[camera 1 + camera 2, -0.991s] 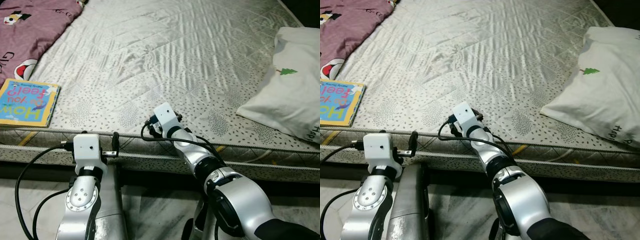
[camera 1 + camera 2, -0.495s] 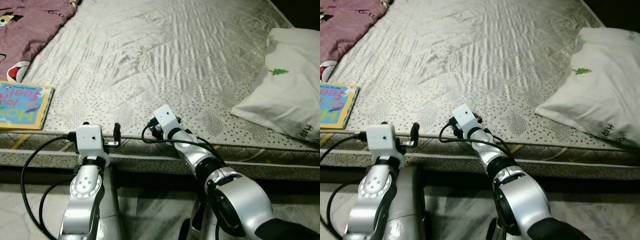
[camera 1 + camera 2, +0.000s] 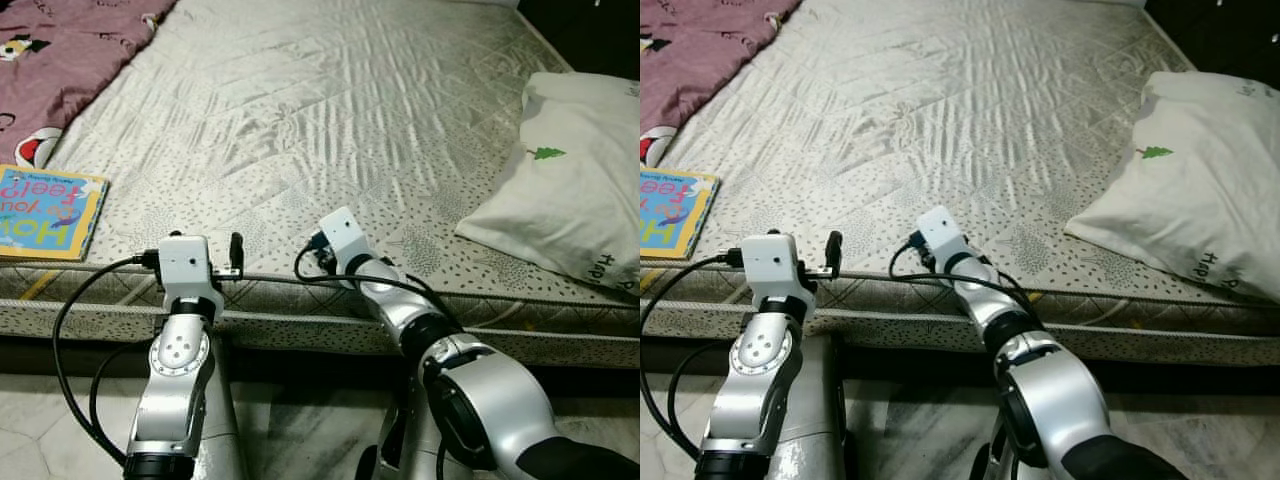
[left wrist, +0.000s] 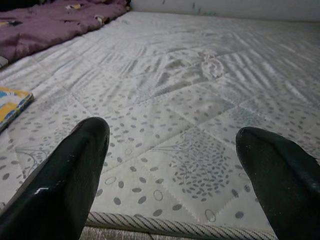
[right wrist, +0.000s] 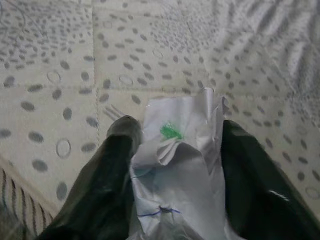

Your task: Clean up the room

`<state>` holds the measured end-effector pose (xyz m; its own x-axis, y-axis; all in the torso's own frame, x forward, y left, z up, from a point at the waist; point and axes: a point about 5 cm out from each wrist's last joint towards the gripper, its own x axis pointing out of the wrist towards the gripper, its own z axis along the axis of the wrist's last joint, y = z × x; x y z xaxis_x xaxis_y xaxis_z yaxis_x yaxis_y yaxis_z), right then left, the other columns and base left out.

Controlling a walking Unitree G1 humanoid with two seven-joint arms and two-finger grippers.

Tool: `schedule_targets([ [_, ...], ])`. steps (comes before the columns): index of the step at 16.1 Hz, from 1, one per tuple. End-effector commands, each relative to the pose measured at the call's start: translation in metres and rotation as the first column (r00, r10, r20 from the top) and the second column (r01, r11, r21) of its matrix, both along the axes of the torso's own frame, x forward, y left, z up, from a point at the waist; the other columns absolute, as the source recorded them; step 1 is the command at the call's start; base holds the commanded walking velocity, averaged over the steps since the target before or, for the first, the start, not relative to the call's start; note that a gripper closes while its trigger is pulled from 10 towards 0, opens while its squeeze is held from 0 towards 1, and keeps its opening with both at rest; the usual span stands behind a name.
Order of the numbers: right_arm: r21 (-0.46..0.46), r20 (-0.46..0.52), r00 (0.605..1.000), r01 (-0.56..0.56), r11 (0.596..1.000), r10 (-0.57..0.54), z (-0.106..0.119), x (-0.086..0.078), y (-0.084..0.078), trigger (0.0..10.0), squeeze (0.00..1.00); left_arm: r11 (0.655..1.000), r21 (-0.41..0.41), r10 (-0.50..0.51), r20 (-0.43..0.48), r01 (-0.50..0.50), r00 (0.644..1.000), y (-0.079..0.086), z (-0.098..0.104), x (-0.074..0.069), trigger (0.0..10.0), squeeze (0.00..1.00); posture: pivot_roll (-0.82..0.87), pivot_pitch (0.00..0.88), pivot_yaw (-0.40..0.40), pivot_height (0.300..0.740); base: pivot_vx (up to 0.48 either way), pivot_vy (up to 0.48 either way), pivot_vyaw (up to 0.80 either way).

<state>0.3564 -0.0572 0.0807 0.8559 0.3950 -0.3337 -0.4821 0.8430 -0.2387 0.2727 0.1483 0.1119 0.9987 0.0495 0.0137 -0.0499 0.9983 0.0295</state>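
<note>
left gripper (image 4: pixel 170 165) raised to mattress (image 3: pixel 330 110) edge, jaws spread | right gripper (image 5: pixel 175 150) pinching crumpled paper (image 5: pixel 175 165)

"How … you feel?" on book (image 3: pixel 45 212)

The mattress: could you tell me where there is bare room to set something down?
The mattress is bare across its middle, between the book and the pillow. The purple blanket crowds the far left corner.
</note>
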Motion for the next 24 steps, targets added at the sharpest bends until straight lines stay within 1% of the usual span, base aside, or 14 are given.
schedule_targets([
  [1,0.012,0.0,1.0,0.016,1.0,-0.016,0.0,0.001,-0.006,0.0,0.0,1.0,-0.001,-0.008,0.015,0.008,1.0,-0.002,0.002,0.004,10.0,0.0,0.19,0.0,-0.073,0.485,0.0,0.0,0.0],
  [4,0.014,-0.005,1.0,0.029,0.999,-0.029,-0.001,0.002,-0.013,0.0,0.0,1.0,0.011,-0.022,0.034,0.022,0.999,-0.002,0.005,0.012,10.0,0.0,0.19,0.0,-0.066,0.485,0.0,0.0,0.0],
  [8,0.057,0.034,0.999,0.014,0.998,-0.016,0.011,0.008,-0.016,0.0,0.0,1.0,0.025,-0.016,0.05,0.015,0.999,0.002,0.007,0.018,10.0,0.0,0.18,0.0,-0.062,0.485,0.0,0.0,0.0],
  [10,0.109,0.063,0.998,-0.012,0.994,0.005,0.018,0.011,-0.021,0.0,0.0,1.0,0.025,-0.012,0.052,0.011,0.999,0.003,0.005,0.02,10.0,0.0,0.15,0.0,-0.051,0.485,0.0,0.0,0.0],
  [11,0.211,0.068,0.997,0.015,0.977,-0.03,0.023,0.012,-0.029,0.0,0.0,1.0,0.026,-0.019,0.049,0.017,0.999,0.002,0.002,0.022,10.0,0.0,0.12,0.0,-0.033,0.485,0.0,0.0,0.0],
  [13,0.301,0.105,0.994,0.008,0.954,-0.041,0.026,0.009,-0.043,0.0,0.0,0.999,0.028,-0.047,0.052,0.046,0.998,-0.001,0.002,0.029,10.0,0.0,0.08,0.0,-0.012,0.485,0.0,0.0,0.0],
  [14,0.317,0.127,0.991,0.009,0.948,-0.052,0.028,0.006,-0.048,0.0,0.0,0.998,0.03,-0.053,0.056,0.051,0.997,-0.002,0.003,0.032,10.0,0.0,0.07,0.0,-0.005,0.485,0.0,0.0,0.0],
  [15,0.36,0.171,0.98,0.037,0.932,-0.105,0.031,-0.001,-0.057,0.0,0.0,0.998,0.032,-0.06,0.067,0.058,0.996,-0.003,0.005,0.037,10.0,0.0,0.06,0.0,0.002,0.485,0.0,0.0,0.0],
  [17,0.388,0.219,0.958,0.09,0.917,-0.187,0.035,-0.007,-0.065,0.0,0.0,0.998,0.027,-0.057,0.077,0.055,0.995,-0.002,0.006,0.04,10.0,0.0,0.06,0.0,0.007,0.485,0.0,0.0,0.0],
  [18,0.399,0.247,0.908,0.223,0.89,-0.339,0.033,-0.015,-0.076,0.0,0.0,1.0,-0.005,-0.026,0.092,0.027,0.995,0.002,0.01,0.04,10.0,0.0,0.05,0.0,0.015,0.485,0.0,0.0,0.0],
  [19,0.399,0.25,0.9,0.241,0.885,-0.358,0.032,-0.016,-0.077,0.0,0.0,1.0,-0.011,-0.022,0.094,0.023,0.995,0.003,0.01,0.04,10.0,0.0,0.05,0.0,0.015,0.485,0.0,0.0,0.0],
  [20,0.432,0.251,0.866,0.3,0.85,-0.433,0.034,-0.019,-0.08,0.0,0.0,0.999,-0.032,-0.021,0.088,0.024,0.996,0.003,0.01,0.041,10.0,0.0,0.04,0.0,0.026,0.485,0.0,0.0,0.0],
  [23,0.453,0.266,0.853,0.3,0.839,-0.449,0.042,-0.027,-0.074,0.0,0.0,0.998,-0.02,-0.052,0.086,0.054,0.995,-0.002,0.007,0.04,10.0,0.0,0.04,0.0,0.036,0.485,0.0,0.0,0.0],
  [24,0.46,0.276,0.841,0.309,0.832,-0.465,0.047,-0.031,-0.073,0.0,0.0,0.998,-0.013,-0.061,0.086,0.062,0.994,-0.001,0.005,0.038,10.0,0.0,0.03,0.0,0.036,0.485,0.0,0.0,0.0],
])
